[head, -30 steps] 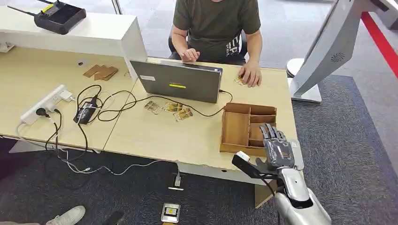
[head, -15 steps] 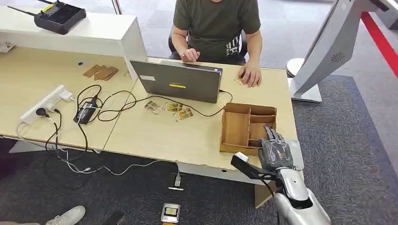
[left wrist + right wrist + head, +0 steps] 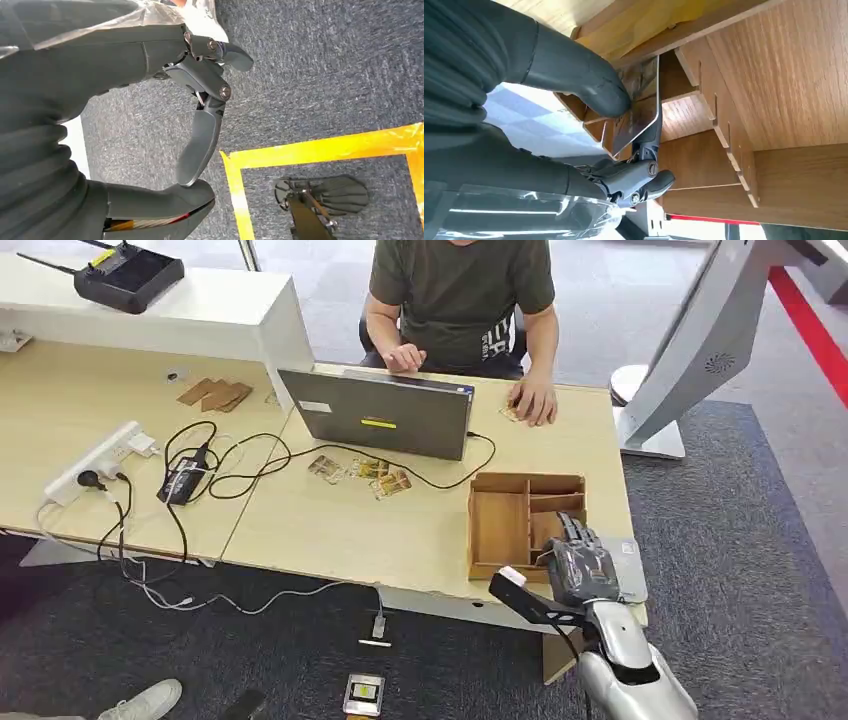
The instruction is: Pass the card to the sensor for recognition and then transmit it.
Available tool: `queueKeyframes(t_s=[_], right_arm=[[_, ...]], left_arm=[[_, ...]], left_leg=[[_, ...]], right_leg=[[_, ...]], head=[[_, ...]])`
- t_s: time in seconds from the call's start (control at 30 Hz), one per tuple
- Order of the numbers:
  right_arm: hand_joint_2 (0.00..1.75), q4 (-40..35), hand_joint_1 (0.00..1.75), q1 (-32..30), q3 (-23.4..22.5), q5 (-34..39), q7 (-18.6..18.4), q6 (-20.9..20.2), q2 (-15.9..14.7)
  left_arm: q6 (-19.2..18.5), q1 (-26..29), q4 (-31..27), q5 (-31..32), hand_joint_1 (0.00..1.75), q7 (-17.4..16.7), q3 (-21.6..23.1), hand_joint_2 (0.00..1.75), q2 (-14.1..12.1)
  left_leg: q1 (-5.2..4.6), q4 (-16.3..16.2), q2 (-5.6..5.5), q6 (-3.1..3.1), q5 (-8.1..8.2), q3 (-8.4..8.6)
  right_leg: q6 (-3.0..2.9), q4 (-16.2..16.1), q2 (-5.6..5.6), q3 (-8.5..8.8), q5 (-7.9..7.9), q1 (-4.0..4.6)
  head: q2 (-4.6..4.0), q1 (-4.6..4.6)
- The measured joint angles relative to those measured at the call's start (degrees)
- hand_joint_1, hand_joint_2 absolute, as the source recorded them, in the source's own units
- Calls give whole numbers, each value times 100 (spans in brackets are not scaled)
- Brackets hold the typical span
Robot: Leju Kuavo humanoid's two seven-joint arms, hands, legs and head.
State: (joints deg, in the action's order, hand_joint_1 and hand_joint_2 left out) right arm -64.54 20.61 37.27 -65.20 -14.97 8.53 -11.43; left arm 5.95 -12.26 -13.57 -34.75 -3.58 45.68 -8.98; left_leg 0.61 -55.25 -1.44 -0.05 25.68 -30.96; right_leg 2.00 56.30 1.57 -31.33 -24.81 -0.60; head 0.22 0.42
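Robot's right hand (image 3: 580, 565) sits at the near right edge of the desk (image 3: 330, 530), reaching into the wooden tray (image 3: 500, 525). Wrist cam shows thumb (image 3: 594, 90) & a dark finger pinching a clear card (image 3: 636, 117), held on edge inside one of the tray's small compartments on the right side. Grey flat pad (image 3: 628, 575) just beside the hand, at the desk corner. Left hand (image 3: 200, 115) hangs over grey carpet w/ yellow tape (image 3: 320, 150); fingers curled in toward the thumb, nothing in them.

Mid-desk: a few loose cards (image 3: 365, 475), black cable (image 3: 250, 455) running to a white power strip (image 3: 95, 460) on the left. Laptop (image 3: 378, 415) beyond, lid back facing the robot. Far side: person (image 3: 460, 290) seated, one hand at the laptop, other hand (image 3: 535, 400) flat on the desk. White stand (image 3: 690, 350) off to the right on the floor.
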Motion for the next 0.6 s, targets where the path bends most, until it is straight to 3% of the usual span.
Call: queueKeyframes(t_s=[0.6], right_arm=[[175, -996, 175, -28, -422, -179, -157, 135, -293]], left_arm=[[-2, 32, 0, 46, 0, -50, -118, 175, -2]], left_leg=[[-1, -1, 1, 0, 0, 1]], right_leg=[[0, 0, 0, 0, 1, -1]], head=[[0, 2]])
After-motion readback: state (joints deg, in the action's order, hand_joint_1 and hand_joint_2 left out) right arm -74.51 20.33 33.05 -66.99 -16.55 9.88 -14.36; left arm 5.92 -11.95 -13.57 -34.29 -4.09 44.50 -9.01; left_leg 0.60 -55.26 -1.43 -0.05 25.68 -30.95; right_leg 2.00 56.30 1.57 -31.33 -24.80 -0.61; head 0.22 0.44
